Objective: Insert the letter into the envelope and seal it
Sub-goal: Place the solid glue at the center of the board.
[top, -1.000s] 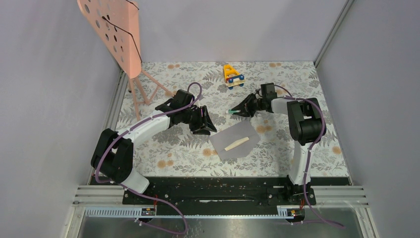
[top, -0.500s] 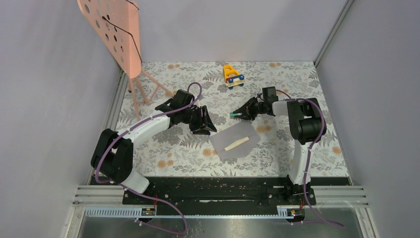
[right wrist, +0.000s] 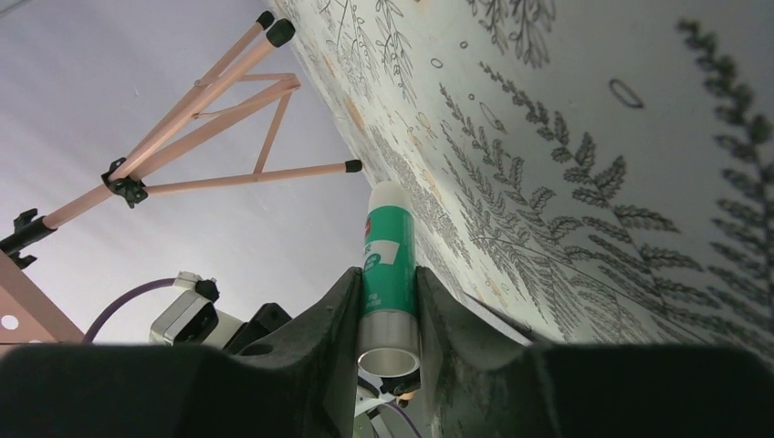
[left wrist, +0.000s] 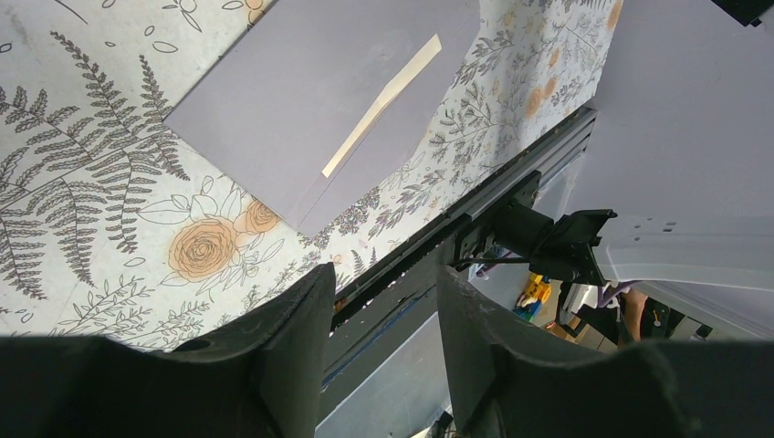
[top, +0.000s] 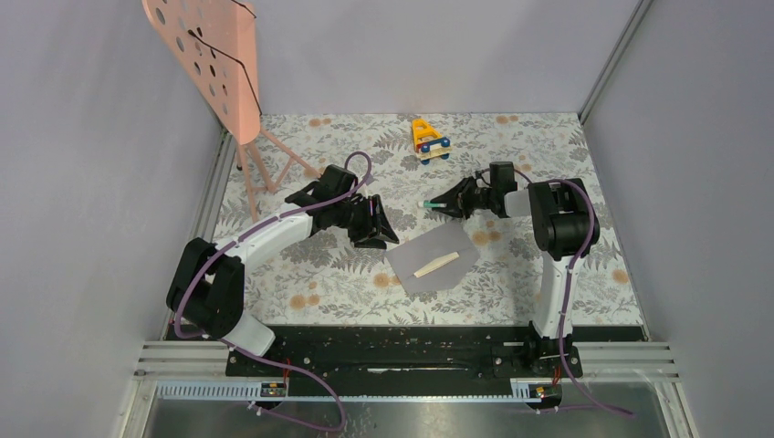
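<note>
The grey-lilac envelope (top: 431,258) lies flat on the floral table, mid-front; it also shows at the top of the left wrist view as the envelope (left wrist: 301,109). A narrow tan strip, the letter's edge (top: 436,265), shows along its flap line; the rest of the letter is hidden. My left gripper (top: 379,233) hovers just left of the envelope, open and empty, as the left wrist view of the gripper (left wrist: 385,272) confirms. My right gripper (top: 449,204) is behind the envelope, shut on a green glue stick (right wrist: 388,265) that points left above the table.
A pink perforated stand (top: 219,55) on thin legs occupies the back left corner. A yellow toy car (top: 429,140) sits at the back centre. The black base rail (top: 402,347) runs along the near edge. Grey walls close in both sides.
My right wrist has shifted a little to the right and turned slightly, with the glue stick still in it. The left arm and the envelope have not moved.
</note>
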Available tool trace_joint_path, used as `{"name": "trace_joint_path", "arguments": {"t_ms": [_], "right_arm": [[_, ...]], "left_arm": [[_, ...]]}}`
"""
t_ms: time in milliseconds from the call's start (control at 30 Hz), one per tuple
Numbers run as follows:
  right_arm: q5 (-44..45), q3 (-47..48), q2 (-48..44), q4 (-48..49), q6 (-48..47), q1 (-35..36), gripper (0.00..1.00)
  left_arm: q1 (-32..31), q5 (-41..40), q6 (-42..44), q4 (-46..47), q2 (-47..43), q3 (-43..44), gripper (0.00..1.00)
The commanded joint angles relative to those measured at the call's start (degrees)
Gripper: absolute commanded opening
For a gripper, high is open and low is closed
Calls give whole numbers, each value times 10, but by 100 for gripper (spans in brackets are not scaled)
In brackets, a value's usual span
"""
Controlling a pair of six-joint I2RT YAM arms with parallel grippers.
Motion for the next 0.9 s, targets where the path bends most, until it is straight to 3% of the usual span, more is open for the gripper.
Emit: {"name": "trace_joint_path", "arguments": {"t_ms": [0,67,133,633,867], "right_arm": [[-16,3,9,-54,-10,-8,36],[-2,12,-2,-104,-45,-8,47],[3,18,-9,-129,-65,-8,51],[12,14,-43,-164,-96,-8,52],[32,44,-101,-220,-141,-8,52]], "left_arm": [[0,-12,10,8,-25,0,47],[0,-13,10,8,-25,0,47],[0,-12,10,8,-25,1,47],[0,-12,10,8,-23,3,47],[0,-10,11,8,-17,9,47]]}}
